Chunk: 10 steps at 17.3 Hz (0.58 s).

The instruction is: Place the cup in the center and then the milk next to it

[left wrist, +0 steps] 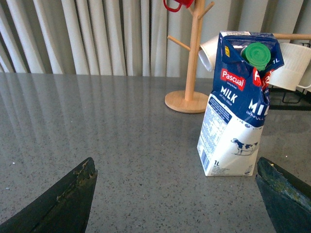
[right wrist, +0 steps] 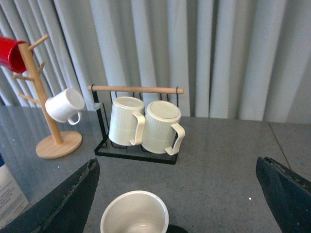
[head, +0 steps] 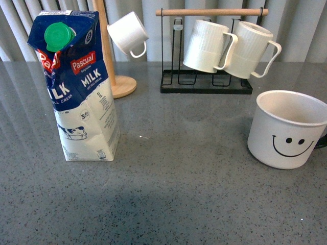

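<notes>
The cup (head: pixel 287 130), a wide white mug with a black smiley face, stands at the right of the grey table; its black handle pokes out at the frame's right edge. The tall blue-and-white Pascual milk (head: pixel 76 84) carton with a green cap stands upright at the left. Neither arm shows in the front view. My left gripper (left wrist: pixel 177 194) is open, low over the table, with the milk (left wrist: pixel 238 104) ahead toward one finger. My right gripper (right wrist: pixel 177 194) is open above the table, and the cup (right wrist: pixel 135 213) sits ahead of its fingers, seen from above.
A wooden mug tree (head: pixel 116 76) holding a small white cup (head: pixel 129 33) stands behind the milk. A black rack with a wooden bar (head: pixel 207 84) holds two ribbed cream mugs (head: pixel 208 46) at the back. A curtain closes off the far side.
</notes>
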Available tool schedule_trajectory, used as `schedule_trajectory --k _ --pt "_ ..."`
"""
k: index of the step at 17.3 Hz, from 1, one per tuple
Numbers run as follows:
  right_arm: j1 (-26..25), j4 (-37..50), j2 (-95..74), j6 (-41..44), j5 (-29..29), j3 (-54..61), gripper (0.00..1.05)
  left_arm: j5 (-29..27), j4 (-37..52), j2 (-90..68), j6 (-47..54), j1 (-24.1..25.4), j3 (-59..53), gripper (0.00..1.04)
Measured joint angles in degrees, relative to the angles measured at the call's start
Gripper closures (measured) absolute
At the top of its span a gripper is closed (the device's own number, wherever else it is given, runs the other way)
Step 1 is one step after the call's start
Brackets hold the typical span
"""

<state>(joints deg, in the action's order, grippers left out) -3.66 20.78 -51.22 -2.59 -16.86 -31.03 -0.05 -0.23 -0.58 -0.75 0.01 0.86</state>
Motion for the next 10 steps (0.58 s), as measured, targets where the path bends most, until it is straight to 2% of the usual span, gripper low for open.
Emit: schedule_trajectory --k 4,6,10 --pt "1.7 -9.6 -21.6 6.3 -3.0 -18.3 0.07 0.0 0.0 0.0 0.0 0.0 0.0 0.07" --pt "2.5 -17.3 -31.6 10.4 -5.2 -26.5 0.07 0.0 0.0 0.0 0.0 0.0 0.0 0.07" --pt "3.3 -26.0 -40.6 15.1 -5.5 -31.6 0.07 0.0 0.0 0.0 0.0 0.0 0.0 0.07"
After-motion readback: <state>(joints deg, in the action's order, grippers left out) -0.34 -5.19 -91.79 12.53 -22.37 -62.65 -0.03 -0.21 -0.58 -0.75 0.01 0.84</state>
